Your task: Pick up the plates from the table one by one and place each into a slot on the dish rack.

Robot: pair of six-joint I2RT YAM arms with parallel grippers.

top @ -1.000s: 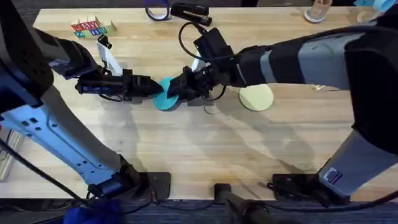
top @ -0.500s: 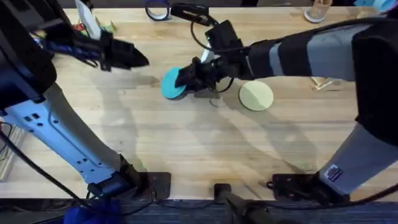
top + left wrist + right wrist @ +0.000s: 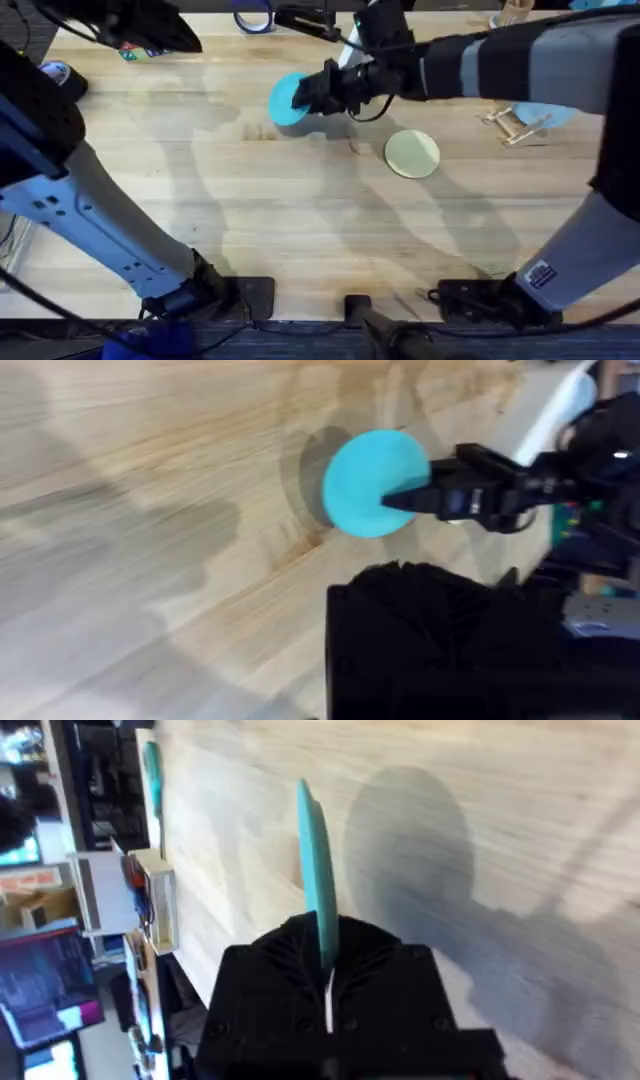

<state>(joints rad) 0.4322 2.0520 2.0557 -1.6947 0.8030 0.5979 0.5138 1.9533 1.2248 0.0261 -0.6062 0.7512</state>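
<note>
My right gripper is shut on the rim of the teal-blue plate and holds it up on edge above the table, towards the far middle. The right wrist view shows this plate edge-on, pinched in the right gripper. The left wrist view looks down on the same plate with its shadow on the planks. The pale yellow-green plate lies flat, right of centre. The dish rack stands at the right, partly behind my right arm. My left gripper is raised at the far left corner.
A dark blue tape ring and a black tool lie at the far edge. Coloured blocks sit under my left arm. Something pale blue shows beside the rack. A cup stands at the far right.
My right gripper has lifted the teal-blue plate and carried it towards the far edge. My left arm has let it go and drawn back up to the far left corner.
</note>
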